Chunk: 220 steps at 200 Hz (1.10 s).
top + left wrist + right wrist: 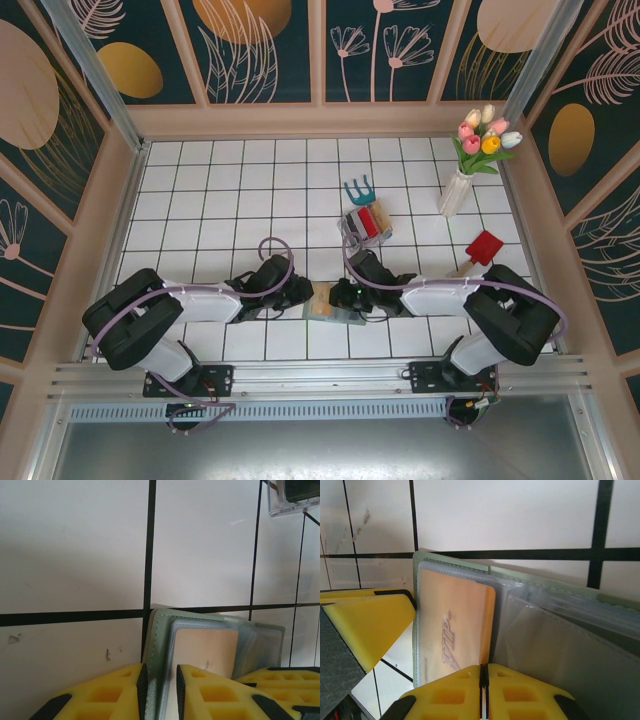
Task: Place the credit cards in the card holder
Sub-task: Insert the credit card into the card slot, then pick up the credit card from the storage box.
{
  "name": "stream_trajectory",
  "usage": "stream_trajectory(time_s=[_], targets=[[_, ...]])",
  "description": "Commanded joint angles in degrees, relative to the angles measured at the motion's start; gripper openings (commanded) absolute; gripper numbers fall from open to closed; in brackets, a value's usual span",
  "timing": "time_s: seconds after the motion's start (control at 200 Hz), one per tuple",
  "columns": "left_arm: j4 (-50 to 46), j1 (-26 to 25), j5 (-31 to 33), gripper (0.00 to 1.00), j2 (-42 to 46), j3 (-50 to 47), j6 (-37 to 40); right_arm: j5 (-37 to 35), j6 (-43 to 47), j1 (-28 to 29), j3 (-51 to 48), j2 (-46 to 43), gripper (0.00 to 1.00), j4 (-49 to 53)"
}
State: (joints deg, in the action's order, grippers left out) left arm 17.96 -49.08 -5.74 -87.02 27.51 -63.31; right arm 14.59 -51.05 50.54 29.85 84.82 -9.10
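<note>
The sage-green card holder (pixel 335 303) lies open on the white tiles between both grippers. My left gripper (pixel 160 690) is partly open over its left edge (pixel 159 635), the cover visible between the black pads. A yellow-orange credit card (pixel 455 630) embossed "VIP" lies flat in a clear sleeve of the card holder (pixel 560 650); the same card (pixel 205 647) looks pale in the left wrist view. My right gripper (pixel 483 692) is nearly shut, pads close together, its tips at the card's near edge. From above, the left gripper (pixel 305 292) and right gripper (pixel 352 297) flank the card holder.
A clear rack of upright cards (pixel 367 222) stands just behind the grippers, its corner (pixel 292 497) also in the left wrist view. A red trowel (pixel 482 250) lies at right, a teal hand rake (pixel 358 188) farther back, a tulip vase (pixel 462 185) in the back right corner. Walls enclose the tiled floor.
</note>
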Motion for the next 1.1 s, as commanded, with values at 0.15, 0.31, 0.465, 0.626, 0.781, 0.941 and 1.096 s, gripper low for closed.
stream_trajectory(time_s=[0.15,0.31,0.465,0.626,0.781,0.941,1.096], targets=[[1.13,-0.27,-1.12,0.25,-0.43,-1.18,-1.15,2.38,2.03,1.66,3.37,2.06,0.13,-0.32],[0.4,-0.31,-0.04,0.25,0.53,-1.36,-1.22,-1.37,3.15,1.73,4.91,0.99,0.18,4.34],[-1.38,-0.31,2.15,0.25,2.24,-1.92,-1.22,-9.6,6.27,2.06,6.32,-2.16,0.22,16.09],[-1.5,-0.31,2.56,0.24,2.34,-2.3,-1.43,-13.13,7.55,1.93,4.54,-3.78,0.22,21.1],[-2.47,-0.29,3.52,0.24,3.54,-2.05,-0.94,-15.75,7.03,1.58,3.72,-5.36,0.23,23.83],[-3.29,-0.31,4.43,0.24,5.56,-1.27,0.12,-15.71,9.54,0.15,6.07,-9.13,0.27,22.59],[-5.88,-0.31,6.45,0.25,7.05,1.77,1.91,-19.15,15.61,-4.02,11.61,-12.92,0.36,26.81]])
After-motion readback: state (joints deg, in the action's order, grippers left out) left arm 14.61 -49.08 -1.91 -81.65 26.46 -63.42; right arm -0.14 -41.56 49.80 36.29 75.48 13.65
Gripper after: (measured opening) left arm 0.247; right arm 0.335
